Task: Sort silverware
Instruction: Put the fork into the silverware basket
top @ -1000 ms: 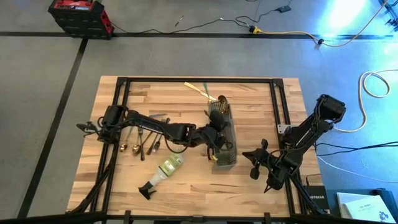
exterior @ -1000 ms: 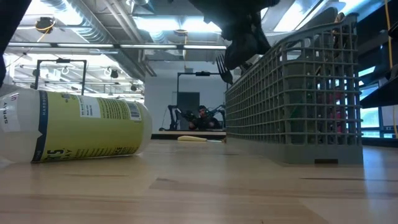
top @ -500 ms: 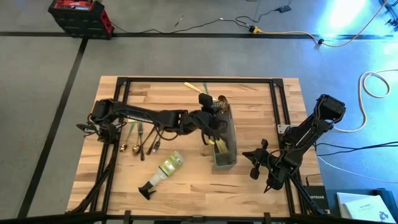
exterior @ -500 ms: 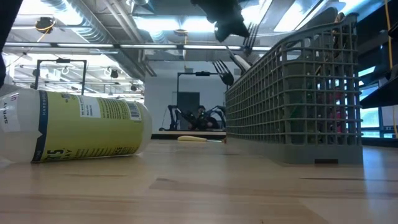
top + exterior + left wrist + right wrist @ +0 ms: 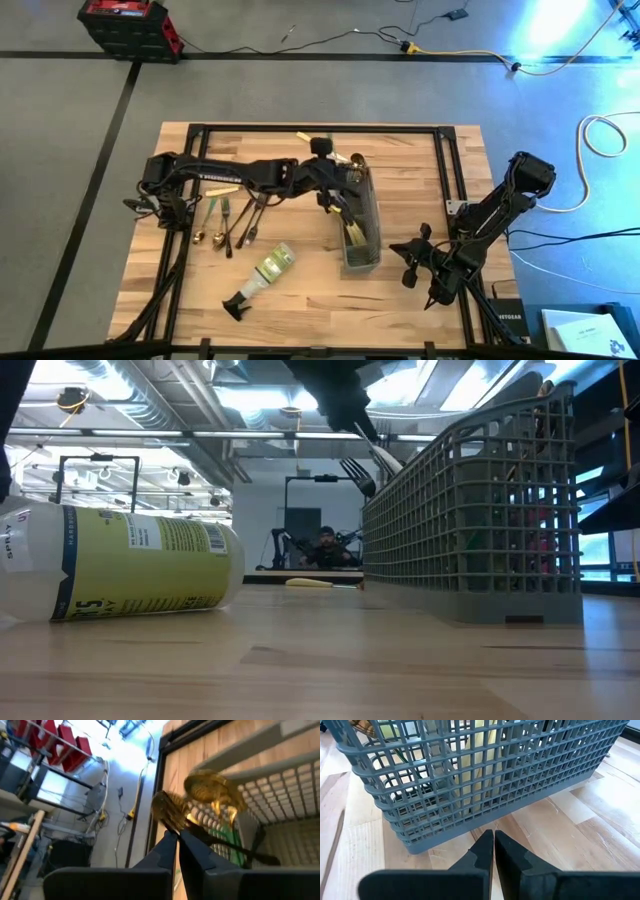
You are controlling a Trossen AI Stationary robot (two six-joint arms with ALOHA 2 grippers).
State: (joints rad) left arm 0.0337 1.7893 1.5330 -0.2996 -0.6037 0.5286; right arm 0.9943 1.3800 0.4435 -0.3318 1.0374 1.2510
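Note:
My left gripper (image 5: 334, 193) is above the left side of the grey mesh caddy (image 5: 362, 240), near its far end, and is shut and empty. Gold spoon and fork heads (image 5: 210, 790) stick up out of the caddy's far compartment. Cream-handled pieces (image 5: 350, 232) lie inside the caddy. Several forks and spoons (image 5: 228, 222) lie flat on the table at the left. My right gripper (image 5: 418, 266) is shut and empty near the table's right near corner, pointing at the caddy's wall (image 5: 485, 775). My left gripper holds nothing between its two fingers. The utensils by the fingers stand in the caddy and lean on its rim.
A clear spray bottle with a yellow label (image 5: 262, 278) lies on its side near the table's near edge, left of the caddy; it also shows in the low view (image 5: 120, 565). One cream-handled piece lies near the far edge. A black frame (image 5: 440, 135) borders the table.
My left gripper has gone up and toward the table's far edge along the caddy, from over its near part to near its far end. The utensils now showing at the caddy's rim rest in the caddy.

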